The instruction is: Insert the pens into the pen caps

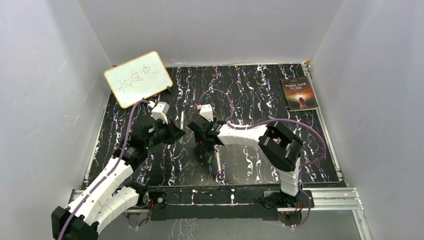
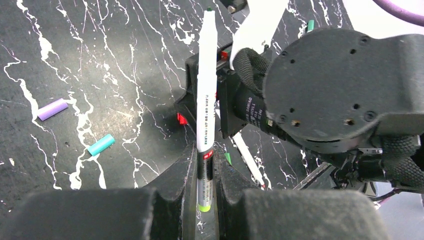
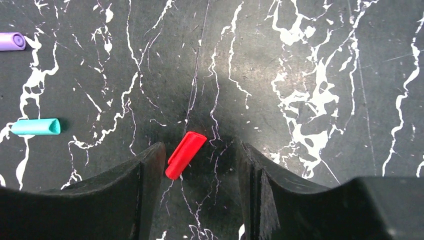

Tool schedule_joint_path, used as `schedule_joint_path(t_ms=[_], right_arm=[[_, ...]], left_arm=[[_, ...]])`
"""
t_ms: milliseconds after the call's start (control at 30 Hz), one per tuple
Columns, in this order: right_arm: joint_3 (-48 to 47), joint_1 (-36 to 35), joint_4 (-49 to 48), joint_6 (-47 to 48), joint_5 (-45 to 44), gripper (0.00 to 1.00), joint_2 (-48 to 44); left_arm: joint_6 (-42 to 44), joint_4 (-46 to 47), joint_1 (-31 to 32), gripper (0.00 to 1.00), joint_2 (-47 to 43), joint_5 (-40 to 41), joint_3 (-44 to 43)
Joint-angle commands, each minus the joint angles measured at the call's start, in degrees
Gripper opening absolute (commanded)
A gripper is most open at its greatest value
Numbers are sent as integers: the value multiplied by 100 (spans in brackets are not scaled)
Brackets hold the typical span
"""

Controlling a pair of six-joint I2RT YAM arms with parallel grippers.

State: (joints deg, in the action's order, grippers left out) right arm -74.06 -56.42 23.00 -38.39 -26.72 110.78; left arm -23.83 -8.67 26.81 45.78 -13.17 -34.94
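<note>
My left gripper [image 2: 204,165] is shut on a white pen [image 2: 206,90] with a lime-green end, and the pen points toward the back of the table. In the top view this pen [image 1: 182,121] sticks out beyond the left gripper [image 1: 173,134]. My right gripper [image 3: 199,147] is open and low over the table, and a red pen cap [image 3: 185,154] lies loose between its fingers, close to the left finger. A purple cap [image 3: 11,41] and a teal cap [image 3: 36,126] lie to the left. A second pen [image 2: 248,160] lies on the table beside a small green cap [image 2: 228,158].
A whiteboard [image 1: 138,78] leans at the back left and a book [image 1: 298,93] lies at the back right. The right arm's wrist [image 2: 340,85] sits close in front of the left gripper. Grey walls enclose the black marbled table [image 1: 260,165].
</note>
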Motion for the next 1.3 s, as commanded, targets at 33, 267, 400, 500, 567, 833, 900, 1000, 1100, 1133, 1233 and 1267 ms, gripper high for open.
schedule_joint_path(t_ms=[33,267,400,500,567,833,900,1000,1100,1133,1233,1267], right_arm=[[344,-18,-431,25,-176,50,-502],[595,-18,-670,-129,104,46,-544],[610,-27,-783,-211,217,45,-427],[559,-27,-800,-191,220,45,-419],[495,-27,-783,-173,220,45,-371],[360,-27,-803,-193,288,45,-170],[336,-27,-819,-234,290,45,-174],[322,-27,-908,-254,282,45,-280],[297,-27,-1004,-297,281,45,-361],[288,-27,-1056,-331,281,45,-385],[275,-27,-1164,-424,266,46,-384],[247,-27,-1143,-458,260,47,-355]], left_arm=[[-190,112,-13,0,-197,20,-247],[-242,2,-9,0,-342,78,-173],[-279,32,-8,0,-373,69,-159],[-264,-28,-9,0,-415,78,-158],[-240,-99,-9,0,-449,100,-163],[-240,-201,-9,0,-608,165,-120],[-223,-224,-9,0,-622,174,-126],[-205,-249,-8,0,-632,168,-135],[-205,-243,-9,0,-648,157,-114],[-209,-234,-9,0,-653,149,-108],[-225,-247,-9,0,-686,139,-98],[-228,-256,-10,0,-703,139,-101]])
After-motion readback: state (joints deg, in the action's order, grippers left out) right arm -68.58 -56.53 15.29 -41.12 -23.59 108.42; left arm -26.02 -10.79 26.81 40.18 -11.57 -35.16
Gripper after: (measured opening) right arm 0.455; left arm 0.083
